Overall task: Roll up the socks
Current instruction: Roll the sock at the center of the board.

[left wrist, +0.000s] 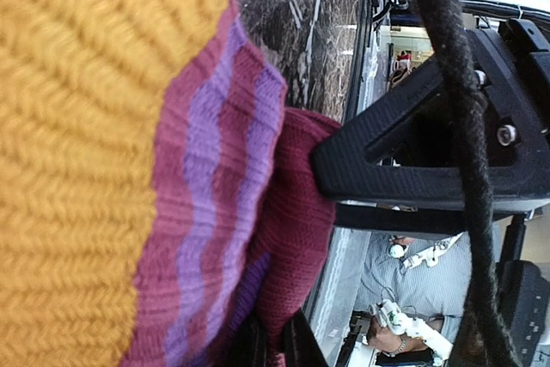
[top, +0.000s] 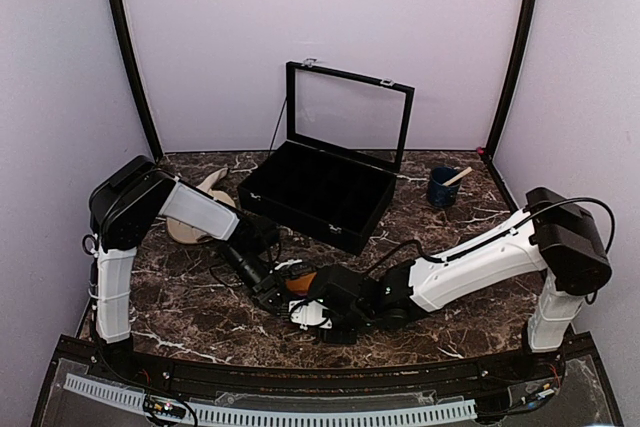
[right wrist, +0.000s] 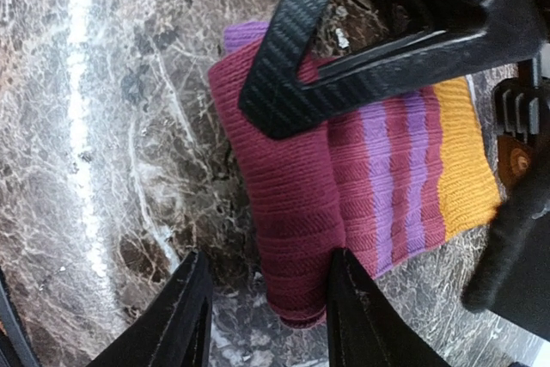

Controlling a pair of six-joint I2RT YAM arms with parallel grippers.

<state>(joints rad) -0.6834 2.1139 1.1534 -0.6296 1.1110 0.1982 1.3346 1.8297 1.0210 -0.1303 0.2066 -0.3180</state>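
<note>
**Item 1: striped sock** (right wrist: 301, 195). Magenta knit w/ purple stripes and an orange end. Lies on the worktop (top: 200, 317) at front centre, between the two end effectors. In the right wrist view the magenta end is folded over into a thick doubled edge and the orange end points away from it. In the top view only a bit of orange (top: 300, 282) shows among the black hardware. It fills most of the left wrist view (left wrist: 206, 212).

**Item 2: right end effector** (right wrist: 271, 255). Released, fingers part open. One finger (right wrist: 348, 307) is against the folded magenta edge; the other is on bare marble beside the sock. Arm reaches in from the right side (top: 305, 312).

**Item 3: left end effector** (left wrist: 275, 341). Low over the sock, approx. at the stripes. Fingertips are only just in shot at the frame edge, close together, w/ magenta fabric at them. Clenched on the sock. Arm reaches in from the left side (top: 270, 292).

**Item 4: worktop.** Dark brown marble pattern w/ white veins.

**Item 5: black case** (top: 315, 187). Glazed lid stands open. Rear centre, well apart from the sock.

**Item 6: blue cup** (top: 440, 190). Holds a pale stick; sits right of the case.

**Item 7: beige plate** (top: 180, 234). Rear left, partly hidden by the left arm.
</note>
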